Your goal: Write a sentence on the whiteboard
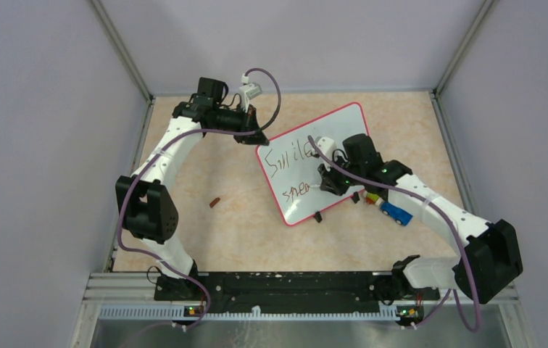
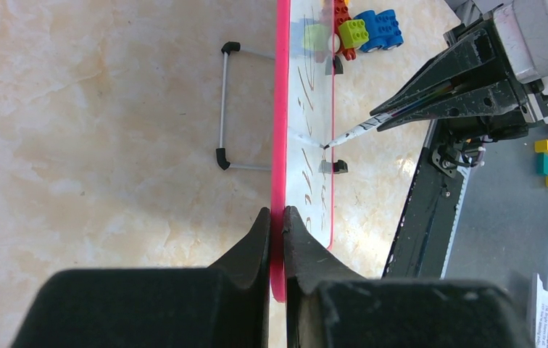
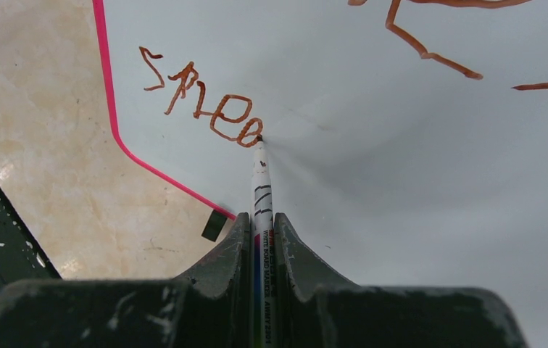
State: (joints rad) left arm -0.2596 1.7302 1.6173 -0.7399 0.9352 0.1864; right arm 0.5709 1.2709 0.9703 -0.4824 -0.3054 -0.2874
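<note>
- Beige tabletop [image 1: 242, 225] carries the whiteboard [image 1: 304, 209].
- My left end effector [image 2: 276, 214] pinches its pink rim.
- My right end effector [image 3: 260, 226] grips a marker [image 3: 261, 174], tip on the sentence [image 3: 206, 109] (lower line: "sprea").

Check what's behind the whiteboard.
A grey wire stand with black corners projects from the back of the whiteboard, seen by the left wrist. In the top view the board covers it.
</note>
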